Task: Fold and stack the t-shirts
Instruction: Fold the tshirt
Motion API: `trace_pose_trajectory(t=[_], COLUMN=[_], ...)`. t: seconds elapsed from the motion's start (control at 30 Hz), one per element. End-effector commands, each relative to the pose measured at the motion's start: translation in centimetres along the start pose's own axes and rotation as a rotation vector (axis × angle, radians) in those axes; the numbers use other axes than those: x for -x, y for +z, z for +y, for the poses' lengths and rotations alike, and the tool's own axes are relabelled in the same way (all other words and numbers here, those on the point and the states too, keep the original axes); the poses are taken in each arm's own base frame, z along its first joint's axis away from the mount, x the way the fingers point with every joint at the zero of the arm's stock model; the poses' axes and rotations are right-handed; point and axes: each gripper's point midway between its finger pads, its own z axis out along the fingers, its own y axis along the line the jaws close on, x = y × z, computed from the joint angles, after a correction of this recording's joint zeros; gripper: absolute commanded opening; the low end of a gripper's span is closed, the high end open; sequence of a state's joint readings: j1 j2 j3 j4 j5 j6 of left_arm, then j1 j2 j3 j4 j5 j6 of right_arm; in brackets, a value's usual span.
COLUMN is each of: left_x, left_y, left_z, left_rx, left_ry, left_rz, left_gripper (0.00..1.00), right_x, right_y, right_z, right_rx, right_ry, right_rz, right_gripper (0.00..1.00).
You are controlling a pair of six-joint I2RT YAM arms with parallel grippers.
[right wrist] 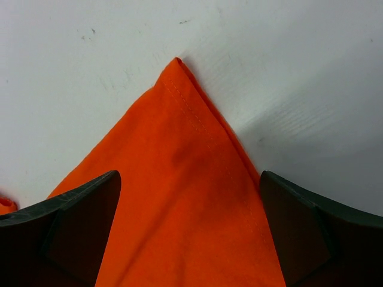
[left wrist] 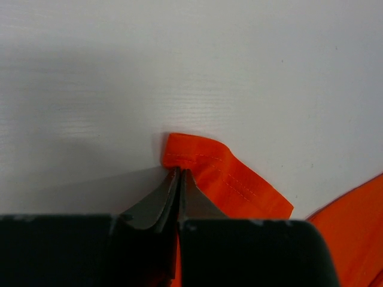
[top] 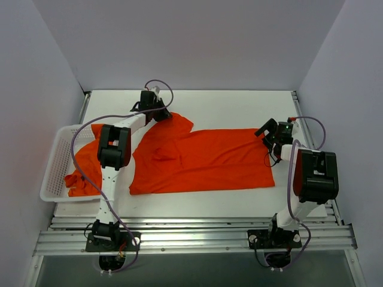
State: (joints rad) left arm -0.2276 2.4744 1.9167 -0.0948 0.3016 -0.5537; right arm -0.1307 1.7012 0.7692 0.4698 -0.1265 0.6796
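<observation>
One orange-red t-shirt (top: 203, 158) lies spread across the white table (top: 239, 107). My left gripper (top: 163, 115) is at its far left sleeve. In the left wrist view that gripper (left wrist: 179, 173) is shut on the stitched hem of the t-shirt (left wrist: 227, 176), and the fabric curls out past the fingertips. My right gripper (top: 268, 136) hangs at the shirt's far right corner. In the right wrist view it (right wrist: 188, 178) stands open, and the pointed corner of the t-shirt (right wrist: 179, 131) lies between its fingers (right wrist: 84, 221), ungripped. A second t-shirt (top: 87, 167) spills from the basket.
The white perforated basket (top: 55, 156) sits at the table's left edge, with the second shirt hanging over its near right side. Grey walls close in the back and both sides. Aluminium rails (top: 191, 230) run along the near edge by the arm bases.
</observation>
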Motion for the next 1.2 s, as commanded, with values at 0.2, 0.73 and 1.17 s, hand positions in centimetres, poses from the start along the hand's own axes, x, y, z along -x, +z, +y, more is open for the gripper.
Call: trace_pose_trajectory(t=[0.2,0.73,1.17], left_x=[-2.4,-2.5,-2.5], left_y=[-0.3,-0.3,-0.3], left_z=[2.2,2.3,2.6], left_rx=[0.088,0.087,0.094], left_ry=[-0.028,-0.038,-0.048], left_rz=[0.054,0.056,0.053], left_gripper=[0.06,0.06,0.05], right_x=[2.7,1.1,-0.4], right_y=[3.6,6.9,7.9], right_z=[1.3,1.9,1.8], right_rx=[-0.001,0.033,0.065], right_ry=[-0.006,0.003,0.003], right_rz=[-0.022,0.028,0.073], right_gripper=[0.96,0.77,0.24])
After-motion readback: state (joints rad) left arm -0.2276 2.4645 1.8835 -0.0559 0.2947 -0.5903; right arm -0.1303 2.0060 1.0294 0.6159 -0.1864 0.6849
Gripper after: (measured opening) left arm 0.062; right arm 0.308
